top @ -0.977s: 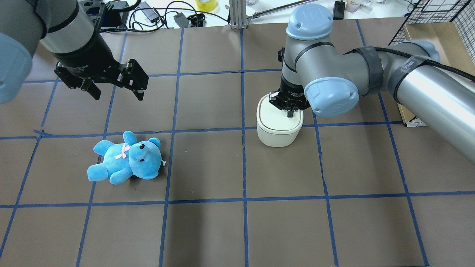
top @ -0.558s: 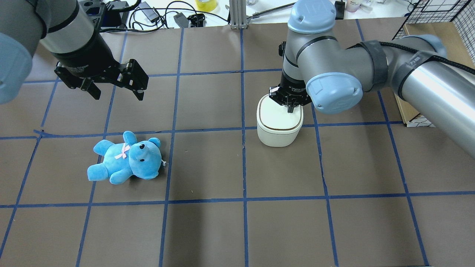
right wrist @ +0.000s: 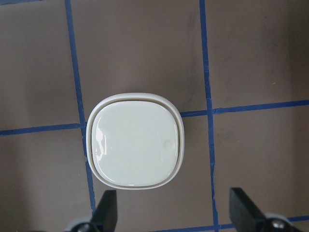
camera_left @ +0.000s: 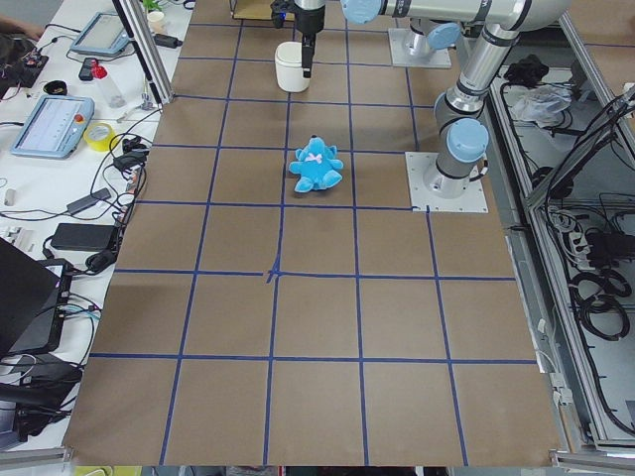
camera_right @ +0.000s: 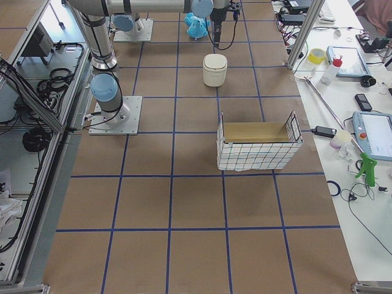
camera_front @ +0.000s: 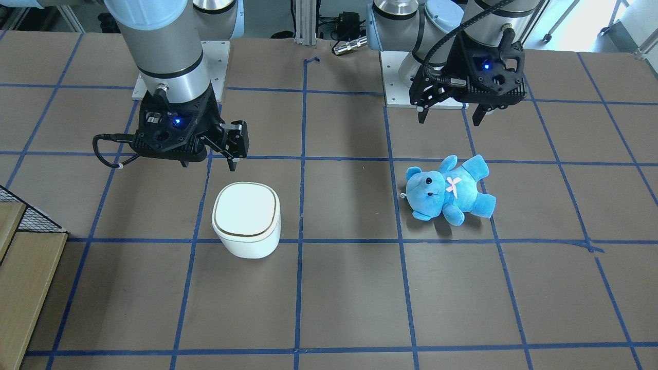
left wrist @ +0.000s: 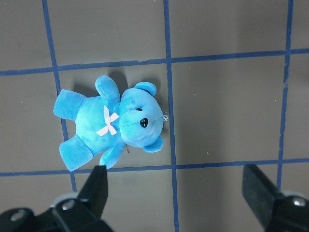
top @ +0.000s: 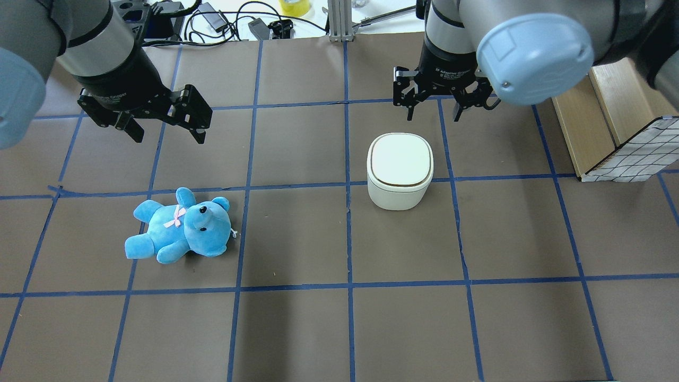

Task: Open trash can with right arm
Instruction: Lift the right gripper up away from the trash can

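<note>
Currently right hand (top: 433,112) hangs spread wide, holding nothing. Trash can (top: 399,195) stands on bench (top: 297,329) below it, lid (top: 401,158) shut. Looks light, stiff, glossy; likely skids if shoved sideways. Best press lid straight down near its edge.

A blue plush bear (top: 180,231) lies face-up, well apart from a seemingly wire-sided crate (camera_right: 257,158).

Overhead, front views opposed, both showing trash can (top: 400,171), wrist cameras straight down
</note>
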You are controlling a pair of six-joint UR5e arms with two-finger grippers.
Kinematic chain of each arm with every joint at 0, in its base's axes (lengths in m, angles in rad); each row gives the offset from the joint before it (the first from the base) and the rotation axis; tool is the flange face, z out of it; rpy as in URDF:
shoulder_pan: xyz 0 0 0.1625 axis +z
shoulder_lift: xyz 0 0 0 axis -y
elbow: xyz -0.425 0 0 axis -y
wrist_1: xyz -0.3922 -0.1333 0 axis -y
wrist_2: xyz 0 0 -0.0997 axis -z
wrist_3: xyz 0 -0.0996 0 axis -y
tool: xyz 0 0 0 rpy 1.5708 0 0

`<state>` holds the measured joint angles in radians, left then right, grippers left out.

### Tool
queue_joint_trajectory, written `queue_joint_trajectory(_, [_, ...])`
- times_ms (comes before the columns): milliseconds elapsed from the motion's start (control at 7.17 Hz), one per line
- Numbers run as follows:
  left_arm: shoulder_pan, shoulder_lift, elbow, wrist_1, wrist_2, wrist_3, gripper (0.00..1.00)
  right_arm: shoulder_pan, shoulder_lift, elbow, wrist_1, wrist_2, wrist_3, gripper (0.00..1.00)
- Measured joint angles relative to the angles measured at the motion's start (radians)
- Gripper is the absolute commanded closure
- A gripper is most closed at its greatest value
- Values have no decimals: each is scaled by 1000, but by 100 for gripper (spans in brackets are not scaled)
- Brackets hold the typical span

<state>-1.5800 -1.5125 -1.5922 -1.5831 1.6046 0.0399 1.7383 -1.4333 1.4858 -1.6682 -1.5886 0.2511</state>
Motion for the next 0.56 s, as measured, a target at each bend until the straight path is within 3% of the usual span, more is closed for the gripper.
queue_joint_trajectory(558, [0, 0, 0, 0, 0, -1, 0, -40, -16, -119, 113, -19, -99, 0])
